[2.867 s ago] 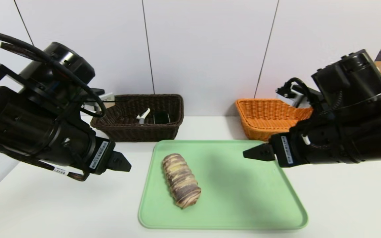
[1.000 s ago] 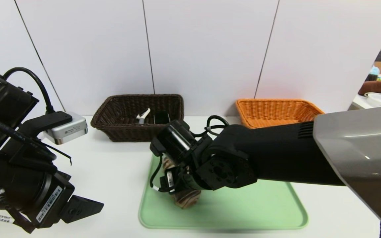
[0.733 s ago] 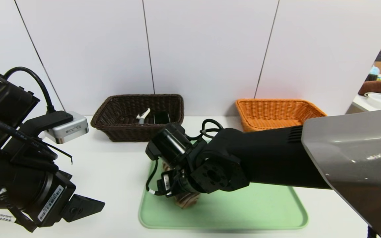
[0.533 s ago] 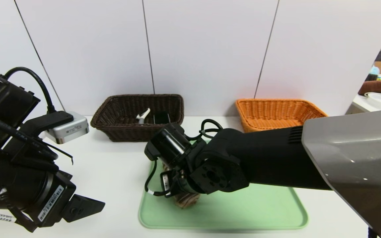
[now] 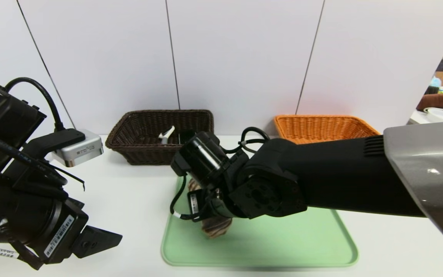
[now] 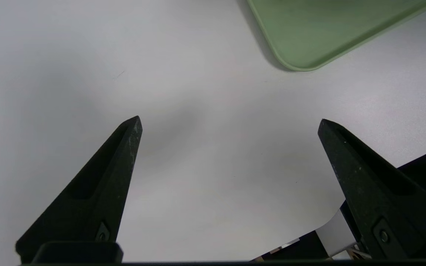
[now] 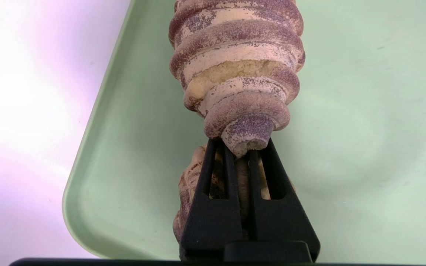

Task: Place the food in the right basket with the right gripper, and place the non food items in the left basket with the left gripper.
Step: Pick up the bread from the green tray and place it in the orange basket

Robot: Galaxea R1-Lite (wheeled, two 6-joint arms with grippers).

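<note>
Left of the green tray (image 5: 283,248), the left gripper (image 6: 229,118) has dropped back from its earlier spot towards the tray's near corner; its fingers stand wide apart with nothing between them, so it looks parked. Beyond the tray's far left corner, the dark brown basket (image 5: 152,156) holds the white peeler (image 5: 166,134) and a black-topped item, so the non-food half seems done. Over the tray's left part, the right gripper (image 7: 240,146) has swung in from the tray's right edge and closed, pinching the marbled roll (image 7: 239,40) across its middle. The roll's near end has shifted slightly; whether it is clear of the tray I cannot tell. The right arm stretches low across the tray, wrist over the roll. Carrying it to the orange basket (image 5: 321,129), beyond the tray's far right corner, should come next.
</note>
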